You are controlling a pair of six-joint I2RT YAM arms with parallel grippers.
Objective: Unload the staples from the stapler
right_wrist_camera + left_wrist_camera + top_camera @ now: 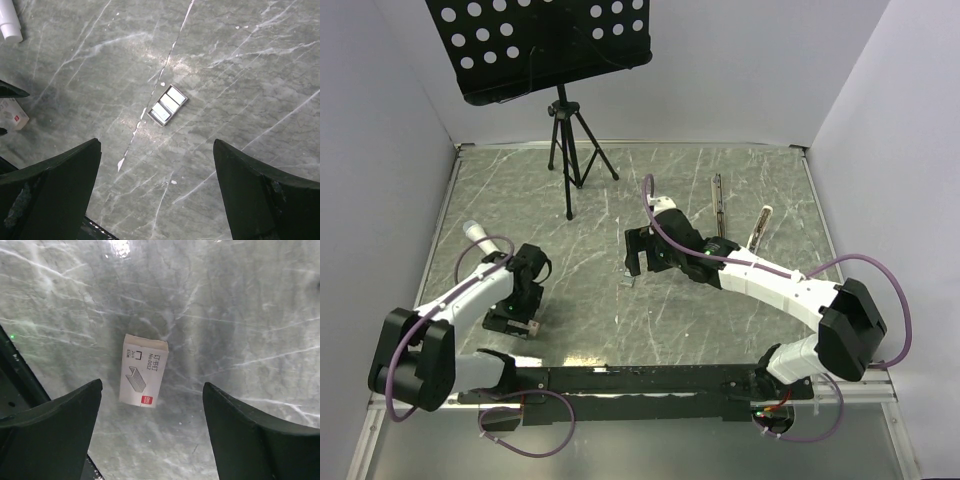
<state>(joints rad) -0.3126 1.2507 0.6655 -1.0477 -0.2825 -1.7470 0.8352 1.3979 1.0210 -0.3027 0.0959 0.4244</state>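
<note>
Staples [168, 105], flat beneath the spread right gripper [156, 144], may skid or crumble apart if it closes off-centre.

A robot lab test cell: plain white walls [740, 70] box in a grey marbled tabletop [580, 300].

My right gripper [156, 147]: fingers spread wide. Short grey metallic staple strip [168, 105]: flat on grey marbled table [240, 75], clear of fingers. White cylinder [10, 22]: top-left corner.

Small grey staples [168, 104] lying flat mid-scene; slim pale stapler [760, 227] flat, well apart, far right.
</note>
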